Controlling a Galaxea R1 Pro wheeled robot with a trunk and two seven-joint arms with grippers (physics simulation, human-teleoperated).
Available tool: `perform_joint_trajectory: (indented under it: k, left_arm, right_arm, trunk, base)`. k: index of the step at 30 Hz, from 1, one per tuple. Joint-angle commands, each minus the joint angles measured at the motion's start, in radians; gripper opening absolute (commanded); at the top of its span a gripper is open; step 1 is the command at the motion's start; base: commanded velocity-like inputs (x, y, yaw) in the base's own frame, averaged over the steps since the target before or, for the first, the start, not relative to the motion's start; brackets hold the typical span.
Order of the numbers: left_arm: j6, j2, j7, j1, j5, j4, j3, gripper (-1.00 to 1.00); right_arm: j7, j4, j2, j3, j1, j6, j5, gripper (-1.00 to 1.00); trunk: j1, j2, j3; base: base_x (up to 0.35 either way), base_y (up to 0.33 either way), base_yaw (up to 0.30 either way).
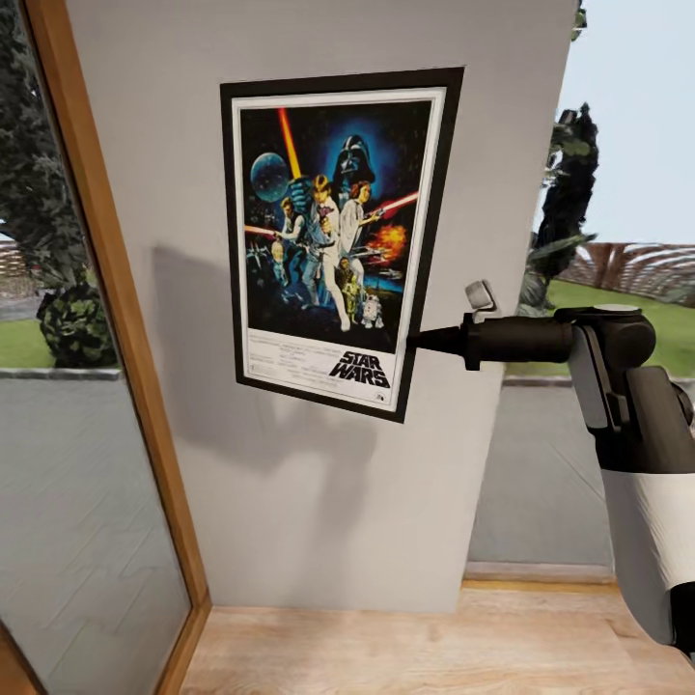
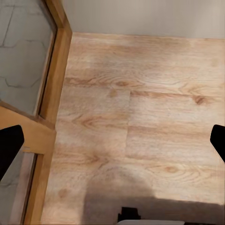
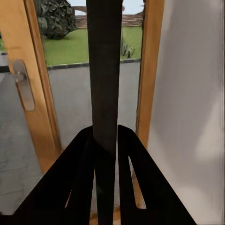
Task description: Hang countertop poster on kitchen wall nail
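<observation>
So the right gripper point(image 1: 417, 341) is pinched on the poster point(image 1: 333, 241) by its lower right edge, holding it in the air in front of the pale wall point(image 1: 319, 502). Can't spot the nail. My guess: let go without it hooked and it just drops to the wooden floor point(image 2: 140, 122). Left gripper point(image 2: 112, 145) hangs spread over that floor.

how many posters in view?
1. The poster is in the air in front of the grey wall, tilted, its lower right edge pinched by the right gripper. In the right wrist view it is edge-on between the fingers.
</observation>
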Motion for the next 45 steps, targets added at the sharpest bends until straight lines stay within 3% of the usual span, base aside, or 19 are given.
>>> perform_joint_trajectory:
  k: [1, 10, 22, 45]
  left_arm:
    - [-0.002, 0.0, -0.001, 0.001, 0.0, -0.001, 0.001, 1.0]
    - [-0.002, 0.0, -0.001, 0.001, 0.0, -0.001, 0.001, 1.0]
    - [-0.002, 0.0, -0.002, 0.001, 0.0, -0.001, 0.001, 1.0]
    - [-0.002, 0.0, -0.001, 0.001, 0.0, -0.001, 0.0, 1.0]
  right_arm:
    - [0.001, 0.0, -0.001, 0.001, 0.0, 0.008, -0.004, -1.0]
    - [0.001, 0.0, -0.001, 0.001, 0.0, 0.008, -0.005, -1.0]
    - [0.001, -0.001, -0.001, 0.001, 0.0, 0.008, -0.008, -1.0]
    - [0.001, -0.001, -0.001, 0.003, 0.0, 0.008, -0.008, -1.0]
  trunk:
    - [0.001, 0.0, 0.0]
    - [0.001, 0.0, 0.0]
    - [0.001, 0.0, 0.0]
    - [0.001, 0.0, 0.0]
  base:
    - [0.335, 0.0, 0.0]
    - [0.293, 0.0, 0.0]
    - [0.054, 0.0, 0.0]
    - [0.314, 0.079, 0.0]
